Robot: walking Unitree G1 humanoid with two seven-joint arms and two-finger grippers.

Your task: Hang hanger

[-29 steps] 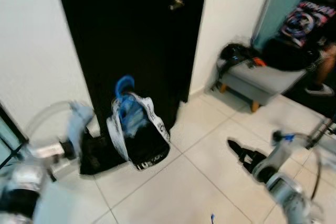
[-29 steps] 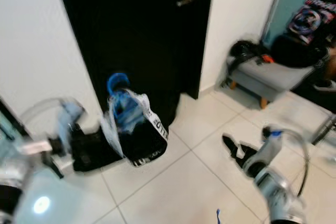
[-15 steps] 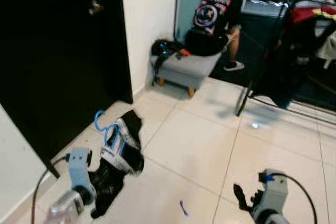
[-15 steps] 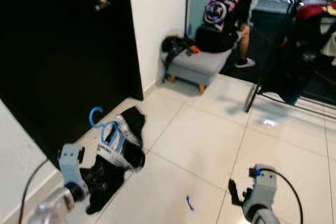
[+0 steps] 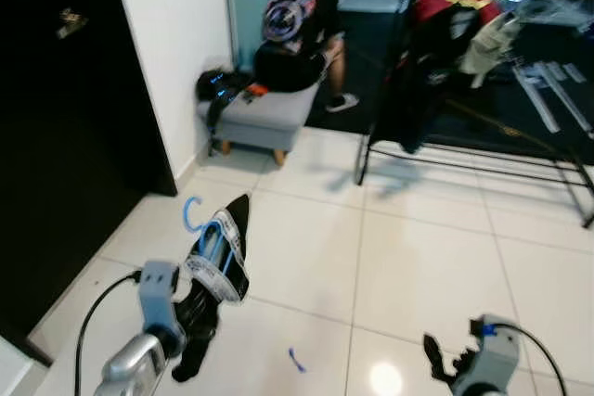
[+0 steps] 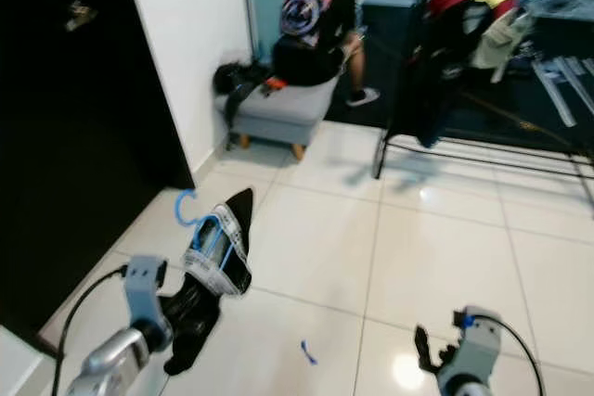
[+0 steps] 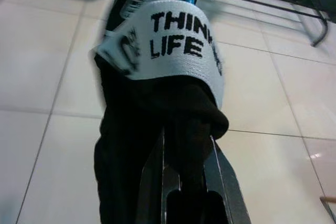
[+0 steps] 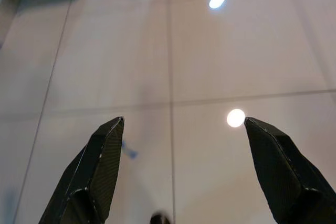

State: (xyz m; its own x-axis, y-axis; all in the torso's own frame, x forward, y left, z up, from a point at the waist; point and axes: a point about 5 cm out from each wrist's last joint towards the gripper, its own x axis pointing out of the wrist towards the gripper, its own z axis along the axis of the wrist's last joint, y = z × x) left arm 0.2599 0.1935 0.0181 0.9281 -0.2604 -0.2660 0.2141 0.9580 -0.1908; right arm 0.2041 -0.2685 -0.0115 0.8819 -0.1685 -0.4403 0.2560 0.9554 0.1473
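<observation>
Left eye view has swung toward the clothes rack (image 5: 483, 127); left tool (image 7: 184, 145) still pinches the hanger (image 5: 209, 234); right tool (image 8: 184, 182) spread.

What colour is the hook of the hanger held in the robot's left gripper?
Blue. The hanger hook curls up above the black garment in the left gripper, clearest in the right eye view.

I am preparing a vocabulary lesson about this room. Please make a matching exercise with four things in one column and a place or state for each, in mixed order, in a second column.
Things:
1. blue hanger
2. left gripper
3. right gripper
4. clothes rack

Places or states:
A. jaws wide apart above bare tiles
B. standing at the far side, draped with garments
C. shut on black fabric
D. carrying a black and white garment

Pairs: 1-D, 2-C, 3-A, 4-B
</observation>
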